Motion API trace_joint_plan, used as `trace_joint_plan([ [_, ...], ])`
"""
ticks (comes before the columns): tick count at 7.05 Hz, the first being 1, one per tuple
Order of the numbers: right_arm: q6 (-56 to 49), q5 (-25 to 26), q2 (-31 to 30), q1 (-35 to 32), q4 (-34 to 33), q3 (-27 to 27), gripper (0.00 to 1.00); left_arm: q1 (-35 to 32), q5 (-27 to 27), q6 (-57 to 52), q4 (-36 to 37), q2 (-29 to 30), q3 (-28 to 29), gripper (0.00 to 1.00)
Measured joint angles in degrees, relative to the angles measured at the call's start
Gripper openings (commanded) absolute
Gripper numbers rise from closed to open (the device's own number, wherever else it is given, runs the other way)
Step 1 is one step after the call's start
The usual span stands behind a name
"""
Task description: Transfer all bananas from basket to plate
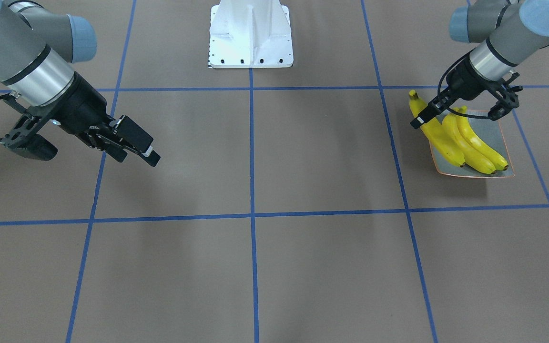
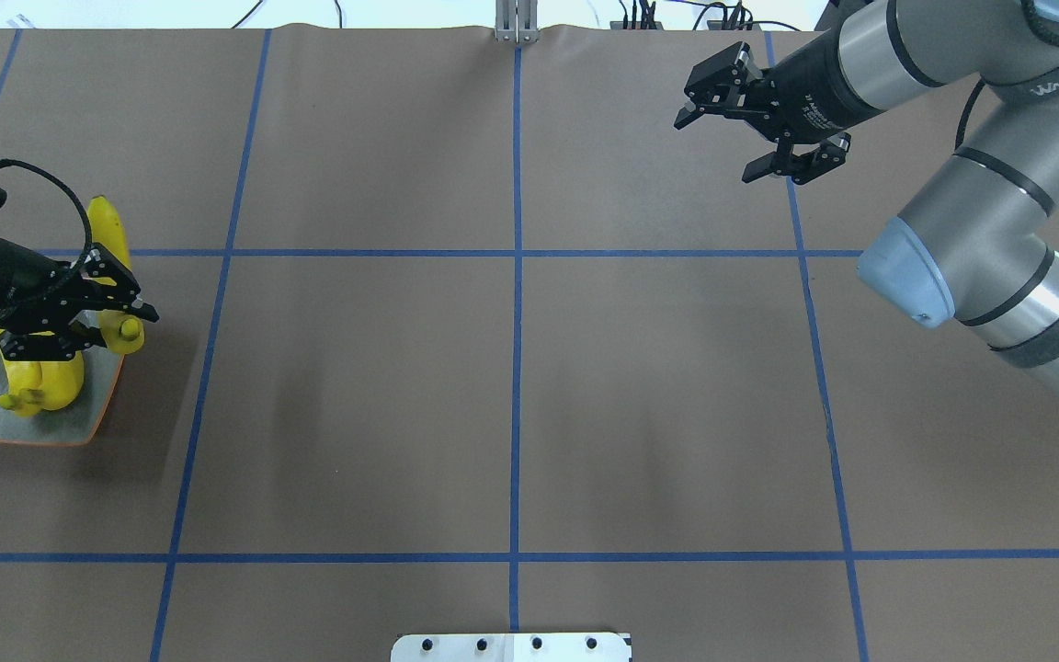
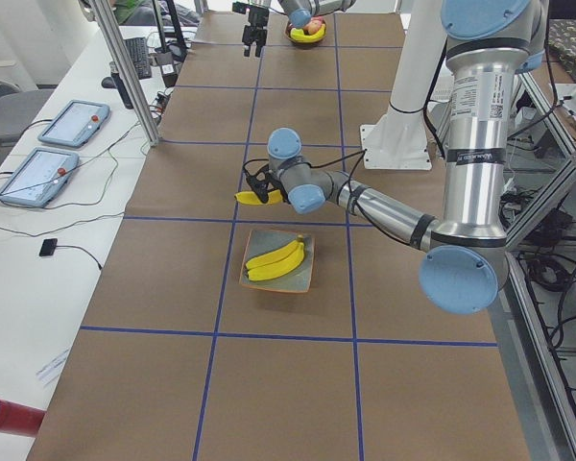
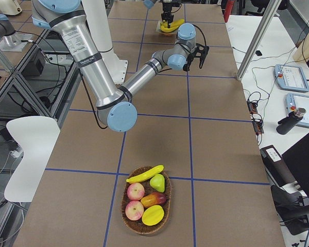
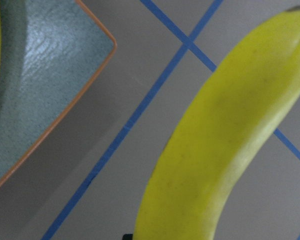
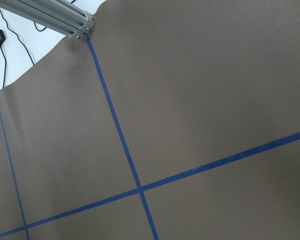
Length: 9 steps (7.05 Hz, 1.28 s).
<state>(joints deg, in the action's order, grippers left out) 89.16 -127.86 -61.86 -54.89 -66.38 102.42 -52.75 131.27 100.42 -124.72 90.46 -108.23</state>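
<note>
Plate: the plate (image 1: 493,133) sits at the robot's far-left end of the table (image 2: 658,386), a grey-green square dish with a thin orange rim.
On the plate: two bananas (image 1: 479,143) lie side by side along it, touching each other.
Left gripper: the left gripper (image 1: 424,118) hangs over the plate's right edge, its fingers clamped on a third banana near one end.
Held banana: the held banana (image 1: 439,136) runs near to far. From the left-end view it looks lifted clear of the table, just beside the two on the plate. In the left wrist view it fills the right half, with blue tape lines under it and a corner of the plate off to the left.
Middle of the table: brown paper crossed by a grid of blue tape, with the robot's white base (image 1: 250,33) at the near edge.
Right gripper: the right gripper (image 2: 690,101) hovers over the far part of the table, right of the centre line, fingers spread with nothing between them. Its wrist camera sees paper, tape, a metal frame bar and cables.
Basket: the basket (image 4: 123,208) stands at the far-right end, well apart from both grippers.
In the basket: one last banana (image 4: 144,175) lies across the rim on the side nearest the arms, with other fruit (image 4: 135,191) filling the rest.
</note>
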Motion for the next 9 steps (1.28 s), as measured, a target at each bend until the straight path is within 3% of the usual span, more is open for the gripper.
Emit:
trace_joint_plan([
  [3, -0.1, 0.0, -0.7, 0.0, 0.2, -0.2, 1.00, -2.1, 0.2, -4.0, 0.0, -0.1, 5.0, 0.00],
  [7, -1.3, 0.1, -0.7, 0.0, 0.2, -0.9, 1.00, -2.5, 0.9, -5.4, -0.1, -1.0, 7.3, 0.00],
  [9, -1.3, 0.1, -0.8, 0.0, 0.2, -1.0, 1.00, -2.4, 1.6, -5.4, -0.2, -1.5, 7.3, 0.99],
])
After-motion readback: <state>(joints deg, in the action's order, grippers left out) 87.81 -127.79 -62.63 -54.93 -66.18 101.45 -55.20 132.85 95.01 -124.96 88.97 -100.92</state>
